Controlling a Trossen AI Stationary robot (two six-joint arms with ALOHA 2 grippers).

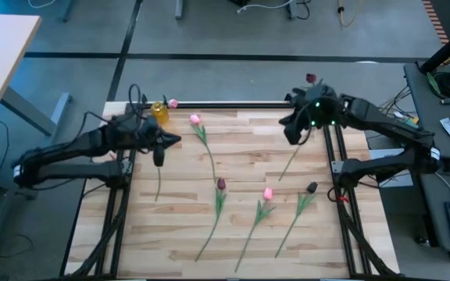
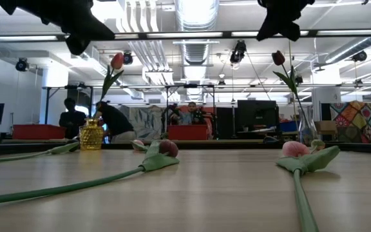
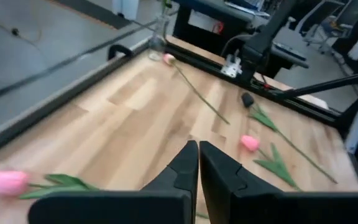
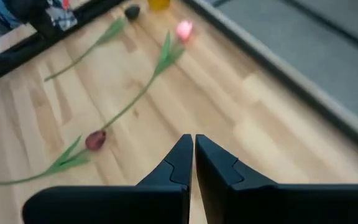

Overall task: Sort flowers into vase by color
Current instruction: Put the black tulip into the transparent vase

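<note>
Several tulips lie flat on the wooden table (image 1: 241, 148): pink ones (image 1: 195, 119) (image 1: 268, 193), a maroon one (image 1: 220, 184) and a dark one (image 1: 312, 187). A yellow vase (image 1: 159, 112) at the far left corner holds a pink tulip (image 2: 117, 61). A clear vase (image 2: 304, 132) at the far right holds a maroon tulip (image 2: 278, 58). My left gripper (image 1: 162, 147) hangs shut above a stem (image 1: 158, 181) near the left edge. My right gripper (image 1: 295, 134) hangs shut above another stem (image 1: 287, 166) at the far right; its pink head (image 3: 168, 58) shows in the left wrist view.
Black rails (image 1: 248, 104) frame the table at its far and side edges. A pink tulip lies between the two grippers, and bare wood lies along the near left part of the table. People stand in the room beyond the far edge (image 2: 108, 122).
</note>
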